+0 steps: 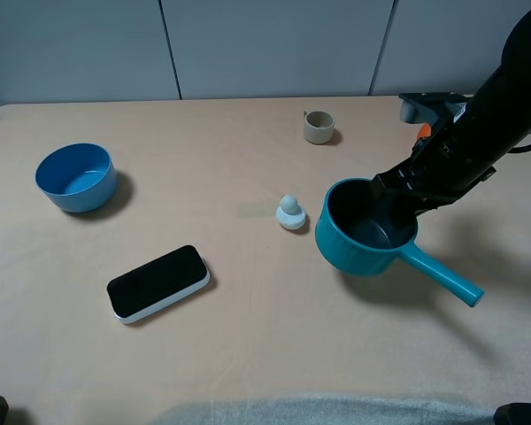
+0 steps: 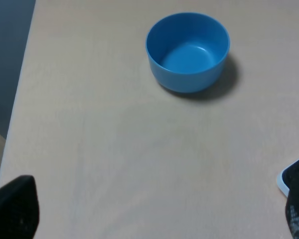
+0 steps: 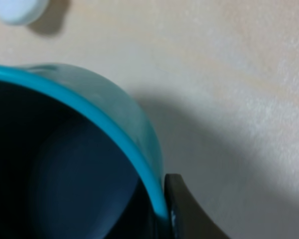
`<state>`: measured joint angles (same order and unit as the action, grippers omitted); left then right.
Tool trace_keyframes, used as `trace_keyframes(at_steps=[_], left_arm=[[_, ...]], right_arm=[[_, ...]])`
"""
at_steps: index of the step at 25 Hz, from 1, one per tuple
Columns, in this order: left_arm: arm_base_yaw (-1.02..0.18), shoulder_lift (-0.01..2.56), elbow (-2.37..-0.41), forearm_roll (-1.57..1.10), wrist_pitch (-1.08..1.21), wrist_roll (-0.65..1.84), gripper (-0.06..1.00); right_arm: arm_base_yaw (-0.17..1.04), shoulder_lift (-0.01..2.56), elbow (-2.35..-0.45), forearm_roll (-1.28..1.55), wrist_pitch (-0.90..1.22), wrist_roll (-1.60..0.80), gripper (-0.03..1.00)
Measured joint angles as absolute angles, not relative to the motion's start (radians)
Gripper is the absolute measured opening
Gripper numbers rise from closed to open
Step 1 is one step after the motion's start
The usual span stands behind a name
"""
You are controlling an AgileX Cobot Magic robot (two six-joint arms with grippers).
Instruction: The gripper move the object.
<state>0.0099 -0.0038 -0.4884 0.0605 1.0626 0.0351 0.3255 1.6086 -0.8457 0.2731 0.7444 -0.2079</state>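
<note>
The teal saucepan (image 1: 350,252) with a dark inside sits right of the table's middle, its straight handle (image 1: 442,274) pointing to the front right. My right gripper (image 1: 398,190) comes in from the back right and is shut on the pan's far rim. In the right wrist view one dark finger (image 3: 187,214) presses the outside of the pan wall (image 3: 114,114); the other finger is hidden inside. I cannot tell whether the pan touches the table. My left gripper (image 2: 154,211) is open and empty above the table's left part.
A lighter-blue bowl (image 1: 75,177) stands at the left and also shows in the left wrist view (image 2: 188,50). A black phone (image 1: 157,282) lies front left. A small white figurine (image 1: 290,212) stands just left of the pan. A beige cup (image 1: 319,127) stands at the back.
</note>
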Motion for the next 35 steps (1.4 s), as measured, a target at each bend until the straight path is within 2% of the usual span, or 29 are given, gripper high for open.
trace_keyframes(at_steps=[12, 18, 25, 35], left_arm=[[0.010, -0.004, -0.488, 0.061, 1.063, 0.035, 0.99], [0.010, -0.004, -0.488, 0.061, 1.063, 0.035, 0.99], [0.010, -0.004, -0.488, 0.061, 1.063, 0.036, 0.99], [0.010, -0.004, -0.488, 0.061, 1.063, 0.036, 0.99]], right_arm=[[0.336, 1.597, -1.063, 0.266, 0.972, -0.192, -0.03], [0.436, 1.597, -1.158, 0.187, 1.002, -0.103, -0.03], [0.491, 1.609, -1.259, 0.158, 1.021, -0.065, -0.03], [0.578, 1.783, -1.502, 0.128, 1.089, -0.062, -0.03]])
